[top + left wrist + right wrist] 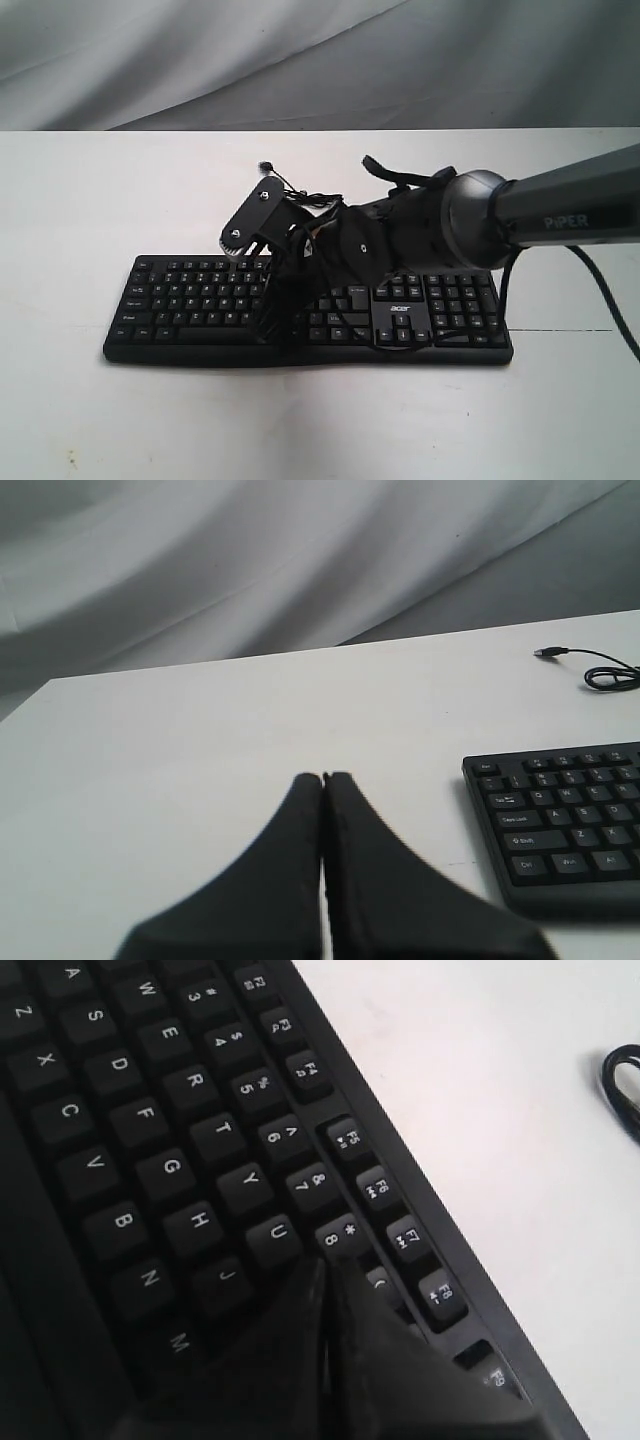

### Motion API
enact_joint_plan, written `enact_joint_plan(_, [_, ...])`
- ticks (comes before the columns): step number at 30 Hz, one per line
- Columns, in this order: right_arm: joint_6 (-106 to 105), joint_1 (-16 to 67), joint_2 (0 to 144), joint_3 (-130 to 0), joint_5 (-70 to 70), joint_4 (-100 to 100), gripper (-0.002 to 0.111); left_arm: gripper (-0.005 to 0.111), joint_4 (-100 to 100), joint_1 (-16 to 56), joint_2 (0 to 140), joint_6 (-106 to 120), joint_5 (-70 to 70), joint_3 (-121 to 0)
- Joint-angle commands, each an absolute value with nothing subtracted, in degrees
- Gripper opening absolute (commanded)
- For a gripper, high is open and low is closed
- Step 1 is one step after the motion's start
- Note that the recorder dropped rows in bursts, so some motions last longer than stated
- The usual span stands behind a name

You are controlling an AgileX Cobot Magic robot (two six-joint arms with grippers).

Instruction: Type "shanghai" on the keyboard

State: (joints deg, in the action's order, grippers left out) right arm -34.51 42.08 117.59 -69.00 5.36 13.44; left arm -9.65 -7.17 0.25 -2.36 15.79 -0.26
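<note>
My right pincer [322, 1272], tips together, hangs over the keyboard [200, 290].
Its tip sits by the U key [272, 1235] and 8 key [340, 1235]; my left pincer [323, 780], also together, is off the keyboard's end.

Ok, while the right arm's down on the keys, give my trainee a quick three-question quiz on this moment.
1. True or false: the left jaws hover over the keys of the keyboard.
2. Which number key is nearest the tip of the right jaws?
3. The cable plug lies: A) on the table B) on the keys C) in the left jaws.
Key: 1 false, they are off to its side, over the table; 2 the 8 key; 3 A.
</note>
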Motion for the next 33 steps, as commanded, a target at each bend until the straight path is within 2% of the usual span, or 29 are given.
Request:
enact_joint_plan(1, [-34.92,42.03,117.69,-68.81,2.58,14.16,0.000,0.000,-9.55,-6.75,0.00,-2.62,15.22,0.00])
enact_joint_plan(33, [-35.89,42.92,121.10,-68.81,1.94,14.28,0.000,0.000,-9.55,-6.75,0.00,-2.62,15.22,0.00])
